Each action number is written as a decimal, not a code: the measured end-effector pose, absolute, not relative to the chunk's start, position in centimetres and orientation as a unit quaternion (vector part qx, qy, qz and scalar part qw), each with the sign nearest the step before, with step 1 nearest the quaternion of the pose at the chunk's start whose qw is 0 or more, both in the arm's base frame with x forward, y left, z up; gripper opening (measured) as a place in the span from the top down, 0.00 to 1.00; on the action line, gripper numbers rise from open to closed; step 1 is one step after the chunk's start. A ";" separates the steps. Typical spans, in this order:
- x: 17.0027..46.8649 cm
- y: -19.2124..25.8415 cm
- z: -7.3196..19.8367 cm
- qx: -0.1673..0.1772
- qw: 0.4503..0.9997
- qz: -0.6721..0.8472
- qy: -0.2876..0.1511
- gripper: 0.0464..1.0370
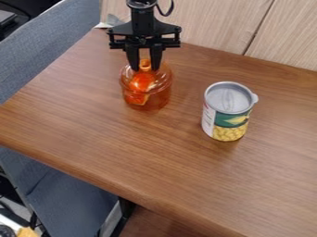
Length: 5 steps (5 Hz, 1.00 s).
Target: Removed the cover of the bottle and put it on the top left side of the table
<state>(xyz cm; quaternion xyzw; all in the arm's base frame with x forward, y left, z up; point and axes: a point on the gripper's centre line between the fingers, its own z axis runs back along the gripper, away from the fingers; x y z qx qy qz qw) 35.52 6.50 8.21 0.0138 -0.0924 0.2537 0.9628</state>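
Note:
The black gripper [145,67] hangs down over the glass jar at the upper left of the table, its two fingers on either side of the cover's small orange knob [145,64]. It looks shut on that knob. The transparent orange-red jar [148,99] stands upright, with a bright red and yellow thing [142,83] visible through the glass. The cover is at the jar's top; whether it touches the rim I cannot tell.
A can with corn on its label [227,113] stands upright to the jar's right. The brown table [142,152] meets a light wooden panel [213,23] at the back. A grey-blue cushioned seat [46,51] lies beyond the left edge.

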 end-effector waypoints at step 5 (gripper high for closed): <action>38.6 11.3 13.9 -0.016 0.930 0.350 -0.112 0.65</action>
